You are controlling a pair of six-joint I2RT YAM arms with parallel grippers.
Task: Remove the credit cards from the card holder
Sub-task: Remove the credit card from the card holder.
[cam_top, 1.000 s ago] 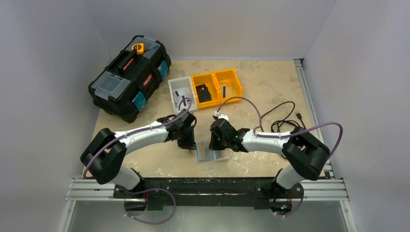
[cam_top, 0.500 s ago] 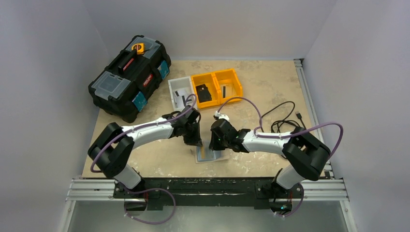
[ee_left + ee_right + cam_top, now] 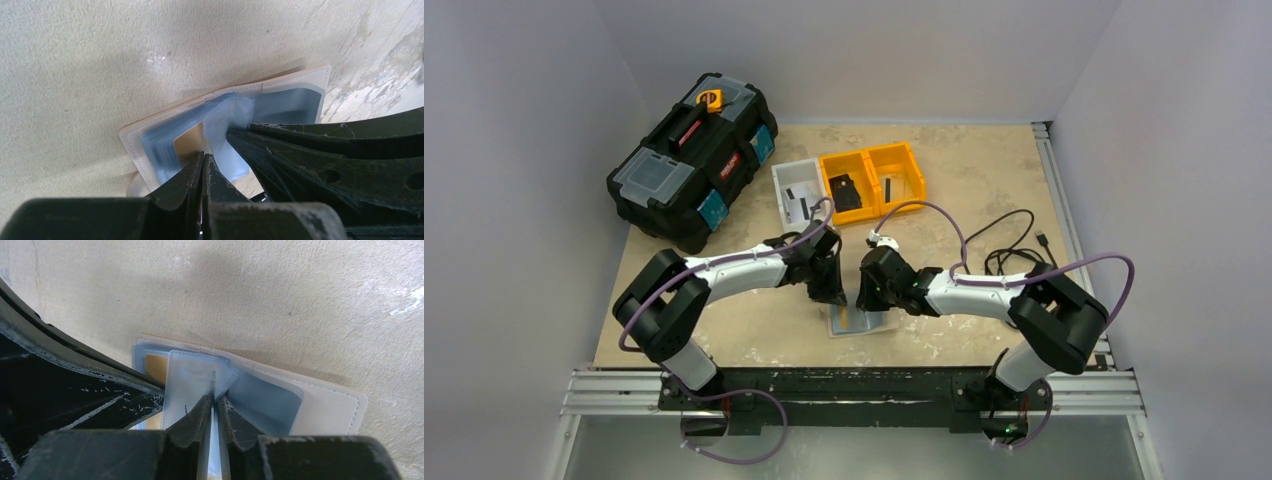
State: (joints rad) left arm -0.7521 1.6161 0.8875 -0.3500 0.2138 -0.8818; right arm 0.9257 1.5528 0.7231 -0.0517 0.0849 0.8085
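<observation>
The card holder [image 3: 854, 322] lies open and flat on the table near the front, pale with bluish clear sleeves [image 3: 300, 82] [image 3: 330, 405]. A tan credit card [image 3: 190, 142] [image 3: 155, 367] shows inside one sleeve. My left gripper [image 3: 829, 295] [image 3: 204, 156] is shut, its tips meeting at the near edge of that tan card. Whether it pinches the card is hidden. My right gripper [image 3: 864, 300] [image 3: 216, 399] comes from the other side and is shut on a raised clear sleeve of the holder, a thin pale sheet between its fingers. The two grippers nearly touch.
A black toolbox [image 3: 692, 160] stands at the back left. A grey bin [image 3: 799, 192] and two yellow bins [image 3: 872, 178] with small dark items sit at the back centre. A black cable [image 3: 1014, 245] lies coiled to the right.
My left arm has swung right and brought its gripper onto the holder's left part, closing as it came. The right arm has barely moved.
</observation>
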